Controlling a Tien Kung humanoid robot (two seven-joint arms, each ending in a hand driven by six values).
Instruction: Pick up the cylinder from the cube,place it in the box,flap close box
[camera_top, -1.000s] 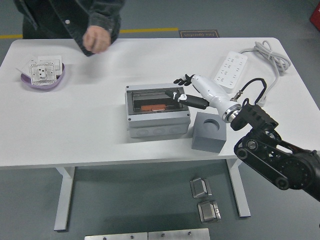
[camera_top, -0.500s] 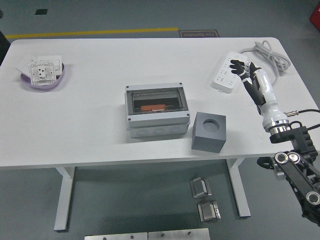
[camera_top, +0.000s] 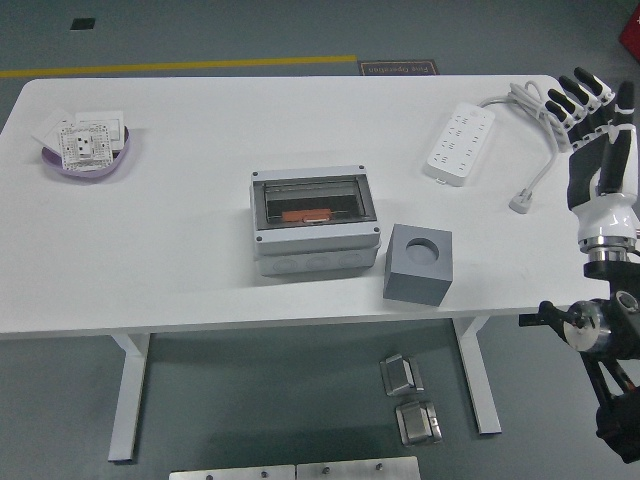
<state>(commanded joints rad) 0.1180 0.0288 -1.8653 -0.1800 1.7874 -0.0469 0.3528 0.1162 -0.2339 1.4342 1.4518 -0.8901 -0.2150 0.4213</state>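
Observation:
The grey box (camera_top: 314, 222) stands mid-table with its clear lid down flat. Through the lid I see an orange piece (camera_top: 306, 214) lying inside. Just right of the box sits the grey cube (camera_top: 418, 264); the round hole in its top is empty. My right hand (camera_top: 592, 103) is up at the picture's right edge, beyond the table's right end and far from box and cube. Its fingers are spread and hold nothing. My left arm is out of view.
A white power strip (camera_top: 459, 141) lies at the back right, its cable looping to a plug (camera_top: 522, 204) near my right hand. A purple bowl (camera_top: 57, 168) holding white socket parts sits at the far left. Metal pieces (camera_top: 410, 398) lie on the floor under the table.
My right hand has pulled away from the box's right side, swung past the power strip and risen at the right edge. The person at the far left has left the view.

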